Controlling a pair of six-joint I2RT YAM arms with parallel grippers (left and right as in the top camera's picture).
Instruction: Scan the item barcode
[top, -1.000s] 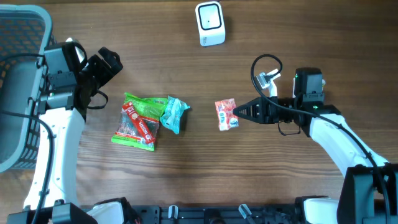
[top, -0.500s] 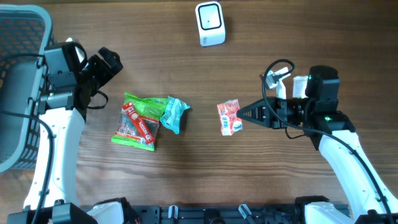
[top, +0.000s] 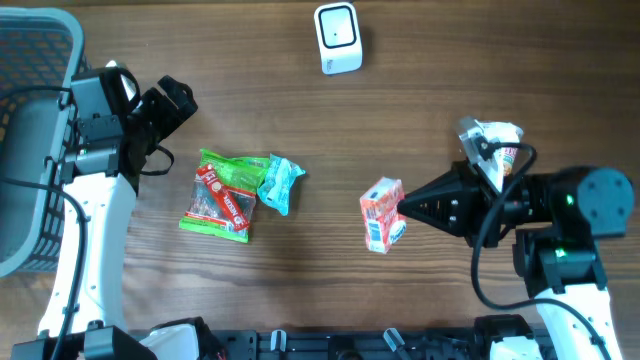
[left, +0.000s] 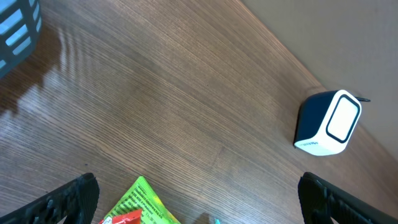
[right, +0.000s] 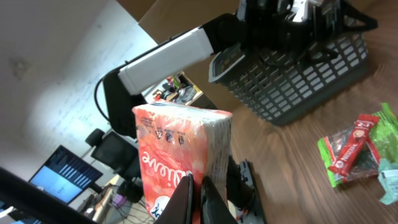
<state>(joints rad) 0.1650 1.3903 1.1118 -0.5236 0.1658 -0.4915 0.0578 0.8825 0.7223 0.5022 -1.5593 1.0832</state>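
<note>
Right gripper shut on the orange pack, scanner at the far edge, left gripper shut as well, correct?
No: the left gripper is open, its fingers spread wide in the left wrist view. The right gripper is shut on the orange pack, scanner at the far edge.

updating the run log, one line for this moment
right tool: shut on orange pack, aloft | left tool: open, empty | scanner: untouched

Lanes and blocks on the table (top: 500, 60).
Bare wood runs wide between the scanner (top: 337, 38) at the far edge and the pile of green pack (top: 222, 195) and teal pack (top: 281, 183). A narrower lane lies between that pile and the orange pack (top: 382, 215). The basket (top: 40, 40) and left arm (top: 95, 220) block the left side.
</note>
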